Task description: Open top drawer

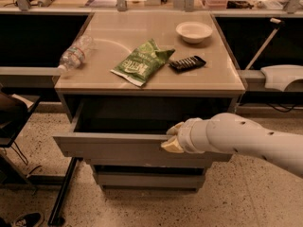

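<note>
Camera view: looks down at the front of a tan-topped desk [213, 79] with a stack of three grey drawers under it. The top drawer [109, 148] sits directly under the desk top, pulled out toward the camera, and the dark cavity behind its front is exposed. What is inside is too dark to make out. A lower drawer [147, 179] is closed beneath it, set further back.

The white arm [251, 138] comes in from the right edge, roughly level. The end effector [173, 137], with yellowish tips, is at the top edge of the top drawer's front, right of centre, touching or overlapping that edge. It is closed.

On the desk top:
- A clear plastic bottle [75, 55] lies on its side at the left edge.
- A green chip bag [143, 63] lies flat near the centre.
- A black snack bar is just right of the bag.
- A pale bowl [194, 31] stands upright toward the back right, apart from the snack bar.

The floor is speckled. A dark chair [12, 117] is partly in view at the left, and a shoe [26, 219] is in the bottom left corner.
</note>
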Tool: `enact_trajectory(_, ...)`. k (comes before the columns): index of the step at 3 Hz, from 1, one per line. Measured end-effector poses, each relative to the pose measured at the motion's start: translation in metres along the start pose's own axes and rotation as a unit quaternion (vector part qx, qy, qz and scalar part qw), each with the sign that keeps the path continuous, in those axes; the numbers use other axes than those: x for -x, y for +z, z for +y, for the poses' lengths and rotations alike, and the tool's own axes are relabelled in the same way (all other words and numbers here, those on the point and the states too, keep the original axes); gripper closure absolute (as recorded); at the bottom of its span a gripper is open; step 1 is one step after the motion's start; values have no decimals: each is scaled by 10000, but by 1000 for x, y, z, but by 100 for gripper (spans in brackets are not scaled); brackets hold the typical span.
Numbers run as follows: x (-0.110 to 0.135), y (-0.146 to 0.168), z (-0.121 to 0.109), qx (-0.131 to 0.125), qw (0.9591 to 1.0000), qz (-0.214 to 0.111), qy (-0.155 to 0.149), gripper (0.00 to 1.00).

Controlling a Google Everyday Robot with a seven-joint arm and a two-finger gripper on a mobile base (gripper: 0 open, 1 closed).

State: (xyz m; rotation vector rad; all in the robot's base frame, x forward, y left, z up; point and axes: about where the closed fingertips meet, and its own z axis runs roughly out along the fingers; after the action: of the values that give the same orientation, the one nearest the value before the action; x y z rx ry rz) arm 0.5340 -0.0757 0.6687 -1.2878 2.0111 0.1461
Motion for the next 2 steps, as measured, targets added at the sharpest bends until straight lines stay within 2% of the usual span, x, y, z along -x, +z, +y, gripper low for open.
enact_trajectory(2, -4, -7, 9, 31, 10000, -17, 6, 100)
